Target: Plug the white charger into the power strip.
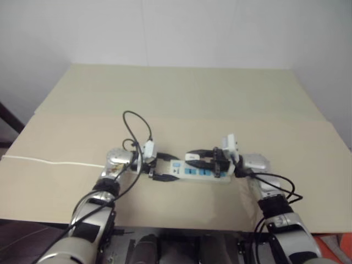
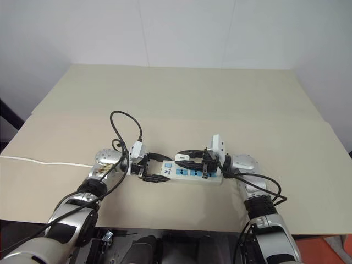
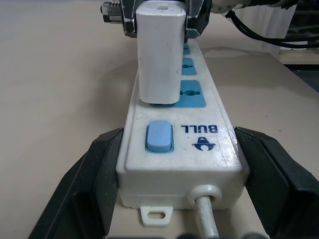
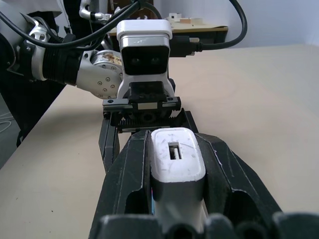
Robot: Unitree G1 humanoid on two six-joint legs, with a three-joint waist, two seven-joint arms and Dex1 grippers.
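Left wrist view looks straight down the length of the long white plastic power strip (image 3: pixel 182 144), whose cord end with the small blue rocker switch (image 3: pixel 159 136) sits nearest that wrist, its thin white cord (image 3: pixel 207 219) leaving from the end wall. The strip lies flat on the pale beige worktop (image 1: pixel 181 99), near the worktop's front edge and about midway along it, its long axis running across, parallel to that edge, with the blue socket faces pointing up. The left gripper (image 3: pixel 179 169) straddles the cord end: its two black fingers (image 3: pixel 92 174) stand wide, one on each long side of the strip, close against the walls, though I cannot tell whether they truly press. From the opposite end comes the right gripper (image 4: pixel 177 199), its black fingers (image 4: pixel 127 184) closed tight on the small white boxy charger (image 3: pixel 159 55), one on each flank. The charger stands upright with its long axis vertical, its lower end down on the first blue socket (image 3: pixel 192 93) next to the switch; whether its prongs are fully seated is hidden. Seen from the head, both grippers point towards each other along the strip, the charger (image 1: pixel 192 157) between them.
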